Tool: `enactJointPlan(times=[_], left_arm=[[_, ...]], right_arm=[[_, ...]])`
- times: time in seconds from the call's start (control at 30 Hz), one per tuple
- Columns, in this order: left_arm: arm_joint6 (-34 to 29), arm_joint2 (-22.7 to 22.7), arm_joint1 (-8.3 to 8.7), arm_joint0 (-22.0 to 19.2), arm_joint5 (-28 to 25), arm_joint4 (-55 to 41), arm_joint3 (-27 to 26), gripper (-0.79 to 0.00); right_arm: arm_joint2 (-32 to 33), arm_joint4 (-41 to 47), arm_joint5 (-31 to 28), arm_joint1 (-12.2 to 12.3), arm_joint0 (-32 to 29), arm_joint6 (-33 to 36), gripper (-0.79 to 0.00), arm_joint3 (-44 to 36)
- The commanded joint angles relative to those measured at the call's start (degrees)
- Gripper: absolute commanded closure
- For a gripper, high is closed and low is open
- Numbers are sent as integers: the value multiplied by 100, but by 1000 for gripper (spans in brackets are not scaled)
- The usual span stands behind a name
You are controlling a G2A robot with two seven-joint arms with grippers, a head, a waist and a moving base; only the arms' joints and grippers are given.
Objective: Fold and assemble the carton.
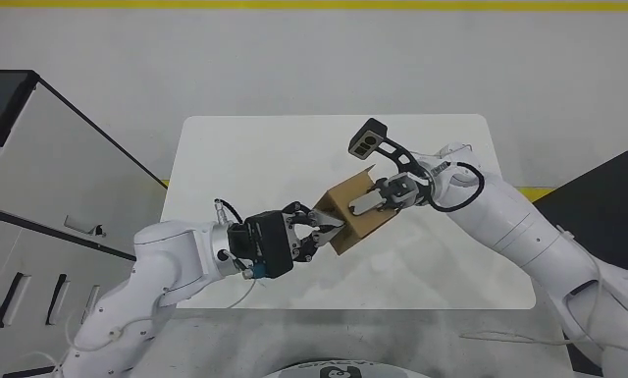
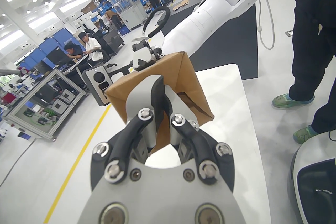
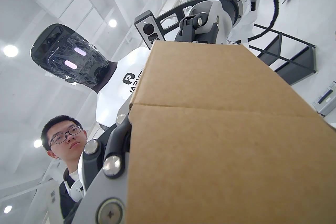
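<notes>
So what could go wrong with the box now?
Two things, maybe. The carton seems to be up off the table, held only at its ends by the left gripper and the right gripper, so a slip could drop it. The left gripper pinches just a thin edge, which might bend or tear if the arms pull apart.

Top view: overhead, facing down onto the table. Wrist views: mounted close behind the left gripper and the right gripper, facing forward. All three share the carton.
</notes>
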Motion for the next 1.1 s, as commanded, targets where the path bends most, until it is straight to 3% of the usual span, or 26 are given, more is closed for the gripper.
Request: enactJointPlan(times=[0.0, 0.27, 0.73, 1.07], left_arm=[[-12, 18, -1, -13, -1, -5, 3, 0], [-45, 64, -5, -46, 13, -16, -15, 0], [-52, -384, 32, 88, 84, -251, -128, 0], [-37, -451, 33, 133, 159, -294, -132, 0]], right_arm=[[-7, -3, 0, 0, 3, 0, 0, -5], [-31, -6, 0, 5, 11, 0, 0, -17], [198, -14, 0, 114, -108, 0, 0, 72], [337, -23, 0, 201, -208, 0, 0, 110]])
